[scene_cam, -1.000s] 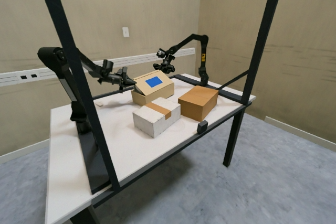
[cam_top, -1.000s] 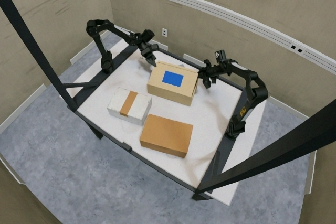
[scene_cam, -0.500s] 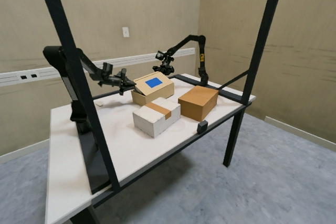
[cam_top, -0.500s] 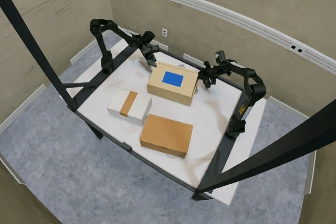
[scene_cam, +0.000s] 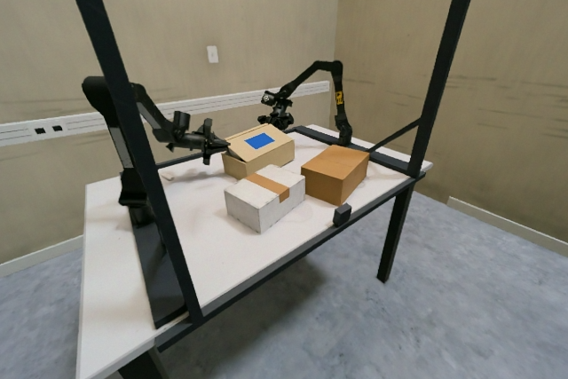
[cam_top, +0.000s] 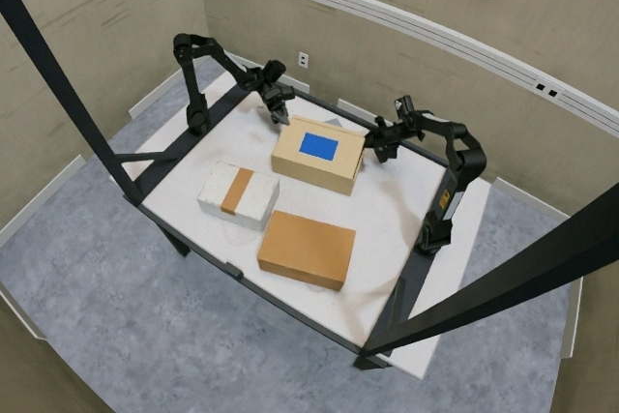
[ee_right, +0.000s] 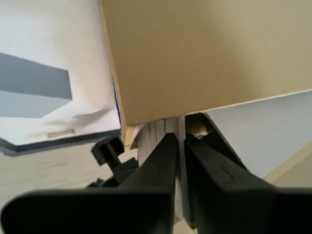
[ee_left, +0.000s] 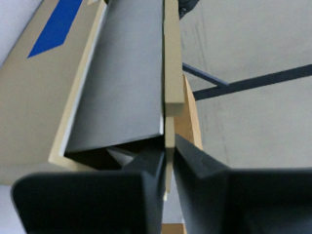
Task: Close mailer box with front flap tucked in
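Note:
The tan mailer box (cam_top: 309,174) (scene_cam: 271,157) sits flat at the table's back. Its lid (cam_top: 347,149) (scene_cam: 239,150), with a blue patch, is lowered but not level; gaps show at both ends. In the left wrist view, the grey front flap (ee_left: 124,73) slants between the lid's edge and the front wall's rim, its lower edge near the rim. My left gripper (cam_top: 287,123) (scene_cam: 227,144) (ee_left: 168,140) is shut on the lid's edge at one back corner. My right gripper (cam_top: 366,140) (ee_right: 176,140) is shut on thin board at the other back corner. The side flaps and contents are mostly hidden.
A white box (cam_top: 215,189) (scene_cam: 242,207) with brown tape and a brown box (cam_top: 307,243) (scene_cam: 326,179) stand in front of the mailer, apart from it. A grey block (cam_top: 334,122) (ee_right: 34,83) lies behind it. A small pale piece (scene_cam: 168,176) (ee_right: 60,133) lies beyond its left end.

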`<state>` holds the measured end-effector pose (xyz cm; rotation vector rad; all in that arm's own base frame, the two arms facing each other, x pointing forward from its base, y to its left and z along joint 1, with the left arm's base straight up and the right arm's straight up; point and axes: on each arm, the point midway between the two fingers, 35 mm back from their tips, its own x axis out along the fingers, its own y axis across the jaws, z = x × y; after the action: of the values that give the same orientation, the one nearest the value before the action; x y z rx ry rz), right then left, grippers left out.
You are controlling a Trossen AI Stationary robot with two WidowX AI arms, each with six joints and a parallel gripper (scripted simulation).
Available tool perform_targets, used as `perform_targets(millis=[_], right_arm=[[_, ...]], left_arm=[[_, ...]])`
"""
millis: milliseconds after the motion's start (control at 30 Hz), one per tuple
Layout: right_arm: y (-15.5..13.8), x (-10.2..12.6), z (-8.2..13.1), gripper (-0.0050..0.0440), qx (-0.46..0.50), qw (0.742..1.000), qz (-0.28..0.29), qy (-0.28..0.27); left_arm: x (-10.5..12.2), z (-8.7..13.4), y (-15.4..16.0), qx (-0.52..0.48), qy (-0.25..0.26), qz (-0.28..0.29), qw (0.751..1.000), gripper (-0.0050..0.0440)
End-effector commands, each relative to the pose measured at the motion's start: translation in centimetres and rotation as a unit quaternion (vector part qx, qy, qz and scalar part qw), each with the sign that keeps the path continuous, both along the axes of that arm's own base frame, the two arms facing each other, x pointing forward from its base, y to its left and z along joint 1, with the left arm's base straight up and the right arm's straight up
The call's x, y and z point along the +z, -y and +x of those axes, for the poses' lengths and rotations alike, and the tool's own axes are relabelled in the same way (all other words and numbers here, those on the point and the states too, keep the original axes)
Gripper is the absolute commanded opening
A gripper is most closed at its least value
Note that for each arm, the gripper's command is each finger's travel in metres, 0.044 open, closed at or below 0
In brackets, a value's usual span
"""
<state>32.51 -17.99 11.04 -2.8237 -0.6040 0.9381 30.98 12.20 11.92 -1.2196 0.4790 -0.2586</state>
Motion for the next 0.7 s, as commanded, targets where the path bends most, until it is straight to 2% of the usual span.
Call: perform_targets(millis=[0, 267, 600, 633, 667], right_arm=[[0.01, 0.11, 0.24, -0.0050, 0.002, 1.000, 0.014, -0.001], [-0.10, -0.63, 0.20, -0.0050, 0.002, 0.999, 0.041, -0.007], [-0.11, -0.74, 0.15, -0.0050, 0.001, 0.999, 0.040, -0.010], [-0.16, -0.74, 0.18, 0.0024, 0.002, 0.999, 0.040, -0.010], [-0.21, -0.74, 0.22, 0.0048, 0.003, 0.999, 0.040, -0.010]], left_arm=[[-0.02, -0.06, -0.37, 0.004, 0.008, -0.011, 1.000, -0.0050], [0.20, -0.01, -0.42, 0.004, 0.012, -0.010, 1.000, -0.0050], [0.39, 0.09, -0.50, 0.003, 0.015, -0.005, 1.000, -0.0050], [0.39, 0.09, -0.50, 0.003, 0.015, -0.005, 1.000, -0.0050], [0.39, 0.09, -0.50, 0.003, 0.015, -0.005, 1.000, -0.0050]])
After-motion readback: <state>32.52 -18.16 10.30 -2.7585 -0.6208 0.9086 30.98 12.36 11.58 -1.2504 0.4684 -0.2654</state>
